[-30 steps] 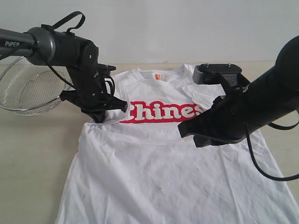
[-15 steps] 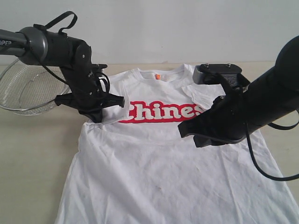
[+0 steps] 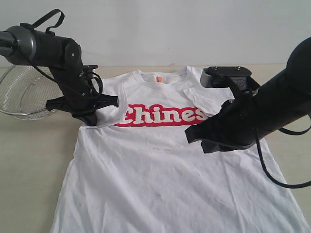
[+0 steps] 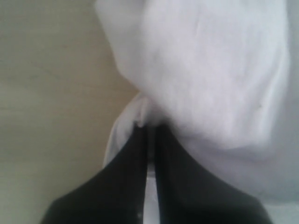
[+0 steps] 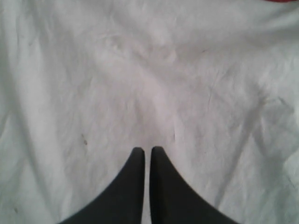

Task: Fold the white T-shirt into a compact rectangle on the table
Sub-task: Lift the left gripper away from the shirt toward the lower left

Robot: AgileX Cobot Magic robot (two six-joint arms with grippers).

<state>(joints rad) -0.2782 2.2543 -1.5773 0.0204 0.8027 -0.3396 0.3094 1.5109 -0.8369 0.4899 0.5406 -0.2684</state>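
Folding is barely beginning: the T-shirt (image 3: 160,170) is lying spread flat, collar toward the far edge of the table (image 3: 29,160), the left gripper (image 4: 148,133) is pinching its side edge near the armpit, and the right gripper (image 5: 147,151), pressed together on nothing, is hovering above it.

- Wrinkling as soft, matt white cloth: the white T-shirt (image 3: 160,170).
- Showing smooth, matt pale wood grain: the table (image 3: 34,165).
- Glinting as fine silver wire mesh: the bowl (image 3: 24,92), left of the T-shirt.
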